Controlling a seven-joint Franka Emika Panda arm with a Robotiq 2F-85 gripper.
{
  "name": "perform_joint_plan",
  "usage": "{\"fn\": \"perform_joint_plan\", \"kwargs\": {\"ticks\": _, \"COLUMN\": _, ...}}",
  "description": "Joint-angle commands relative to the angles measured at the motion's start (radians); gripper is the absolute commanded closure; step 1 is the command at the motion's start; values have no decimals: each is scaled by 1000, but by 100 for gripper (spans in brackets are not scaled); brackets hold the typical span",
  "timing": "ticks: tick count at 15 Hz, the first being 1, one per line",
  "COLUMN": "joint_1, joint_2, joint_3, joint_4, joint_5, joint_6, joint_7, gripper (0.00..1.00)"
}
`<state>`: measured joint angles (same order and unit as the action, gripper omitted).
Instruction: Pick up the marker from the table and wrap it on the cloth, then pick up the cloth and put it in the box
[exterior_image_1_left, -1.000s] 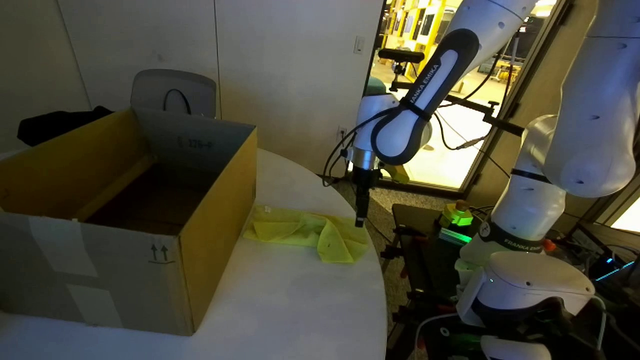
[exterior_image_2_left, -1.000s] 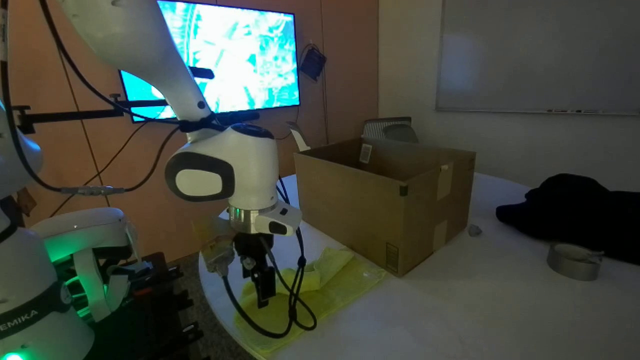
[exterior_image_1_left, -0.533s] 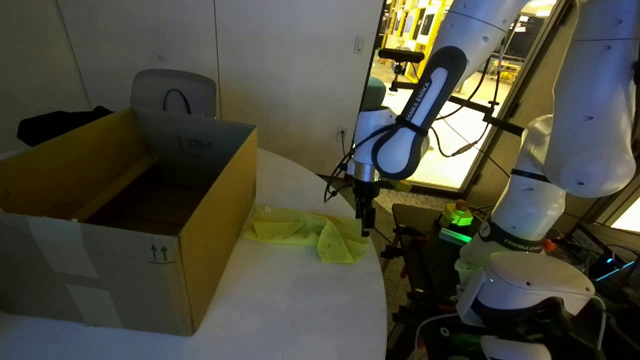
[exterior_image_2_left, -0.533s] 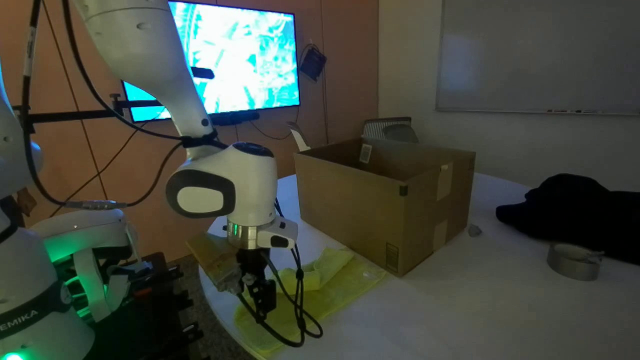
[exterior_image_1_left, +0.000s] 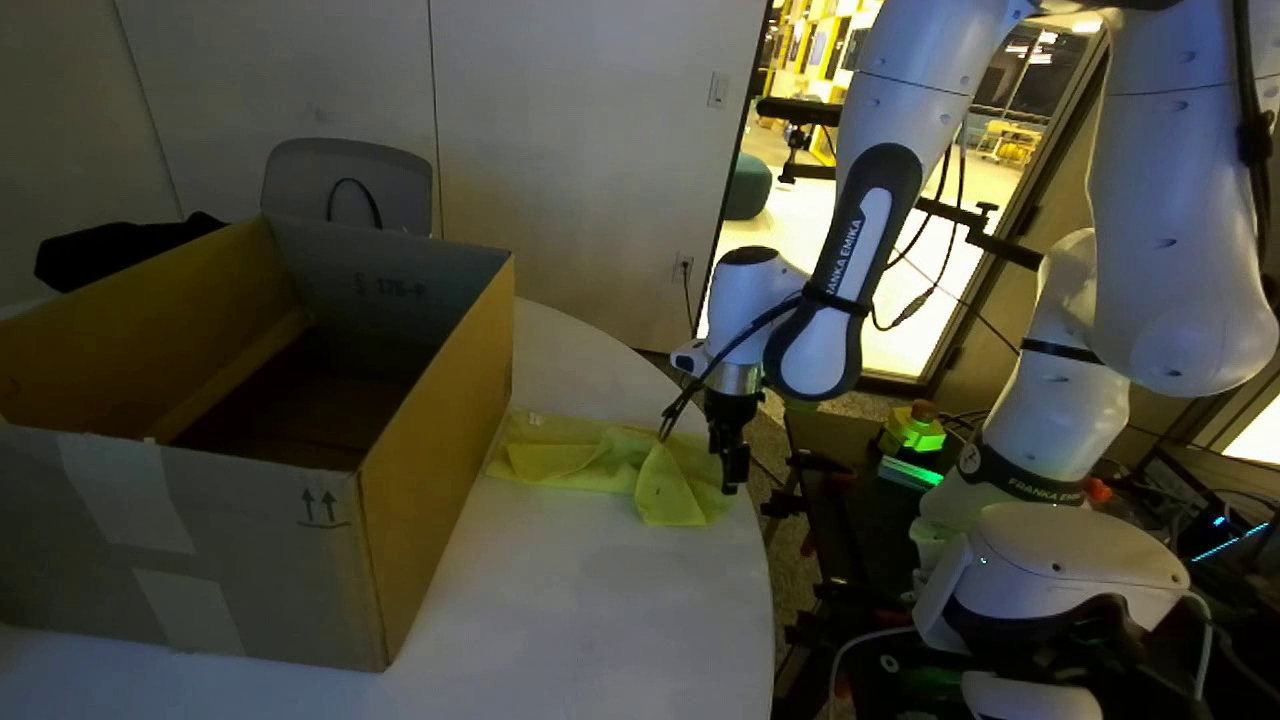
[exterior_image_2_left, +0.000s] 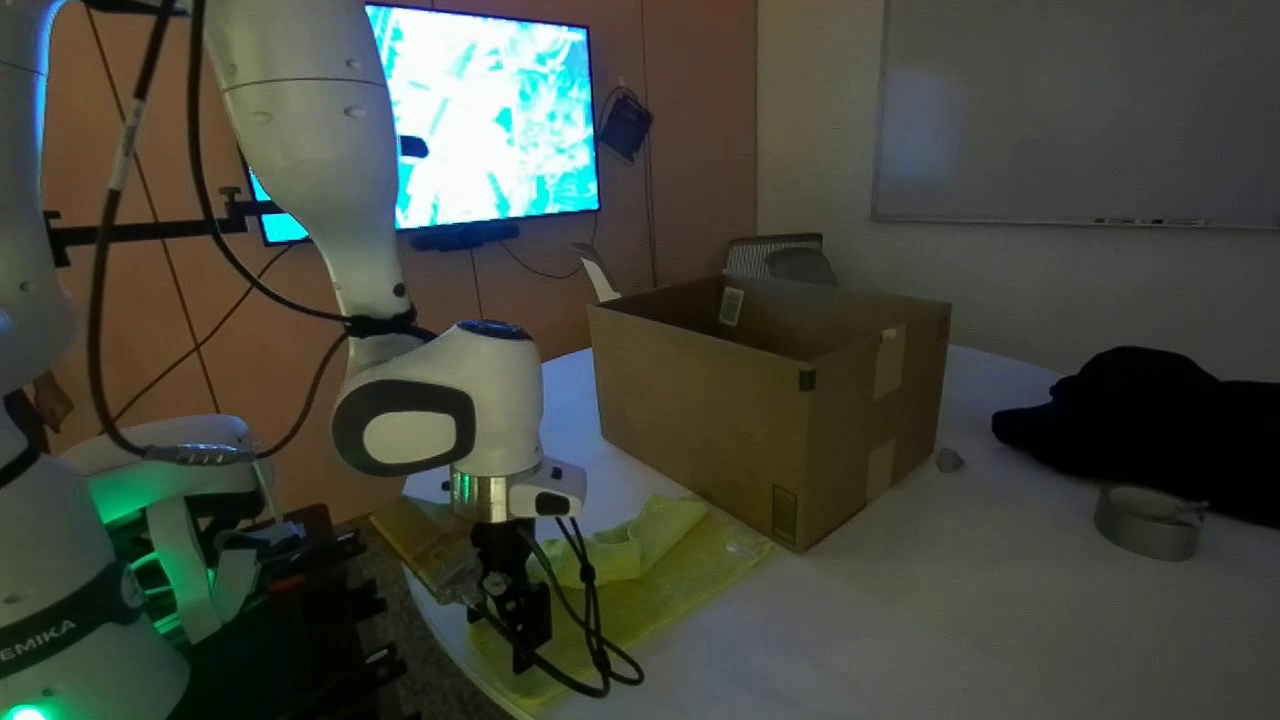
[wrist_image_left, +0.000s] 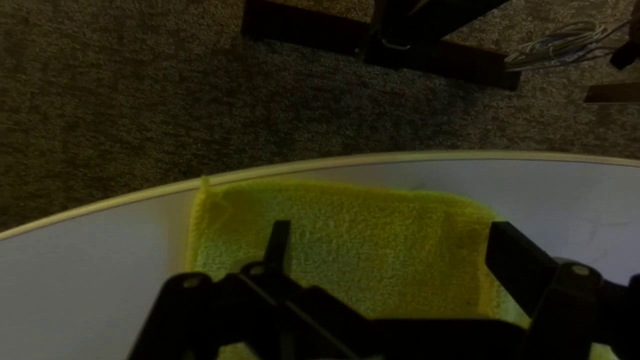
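A yellow-green cloth (exterior_image_1_left: 580, 462) lies folded and rumpled on the white round table (exterior_image_1_left: 600, 610), stretching from beside the box to near the table's edge. Over its end at that edge hangs my gripper (wrist_image_left: 390, 225), pointing down. Its fingers (wrist_image_left: 279, 245) stand wide apart in the wrist view, with cloth (wrist_image_left: 370, 245) below and nothing gripped. Both exterior views show the gripper (exterior_image_2_left: 525, 662) low over the cloth; contact cannot be told. The brown cardboard box (exterior_image_2_left: 700, 430) stands at the cloth's far end, top open. The marker does not show; it is hidden or out of view.
The table's rim (wrist_image_left: 350, 161) runs close past the cloth, with carpet beyond. Black fabric (exterior_image_2_left: 1150, 430), a tape roll (exterior_image_2_left: 1145, 525) and a small grey lump (exterior_image_2_left: 949, 461) lie on the table past the box. Loose cables (exterior_image_2_left: 595, 620) dangle beside the gripper.
The gripper has come down toward the cloth's end at the table edge, and the wrist has turned somewhat. Its jaws have stayed open. Cloth and box have not moved.
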<state>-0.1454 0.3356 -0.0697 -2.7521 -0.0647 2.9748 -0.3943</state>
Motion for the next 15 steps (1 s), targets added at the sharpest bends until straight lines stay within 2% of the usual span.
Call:
{"fn": "perform_joint_plan", "kwargs": {"ticks": 1, "joint_1": 75, "joint_2": 48, "joint_3": -69, "joint_4": 2, "joint_5": -67, "joint_6": 69, "joint_7": 125, "gripper": 0}}
{"fn": "perform_joint_plan", "kwargs": {"ticks": 5, "joint_1": 114, "joint_2": 74, "joint_3": -105, "joint_4": 17, "joint_5": -80, "joint_6": 96, "joint_7": 187, "gripper": 0}}
{"fn": "perform_joint_plan", "kwargs": {"ticks": 9, "joint_1": 123, "joint_2": 83, "joint_3": -117, "joint_4": 28, "joint_5": -78, "joint_6": 106, "joint_7": 203, "gripper": 0}}
{"fn": "perform_joint_plan", "kwargs": {"ticks": 10, "joint_1": 122, "joint_2": 84, "joint_3": -118, "joint_4": 29, "joint_5": -76, "joint_6": 106, "joint_7": 204, "gripper": 16}}
{"fn": "perform_joint_plan", "kwargs": {"ticks": 15, "joint_1": 127, "joint_2": 78, "joint_3": -134, "joint_4": 33, "joint_5": -80, "joint_6": 93, "joint_7": 205, "gripper": 57}}
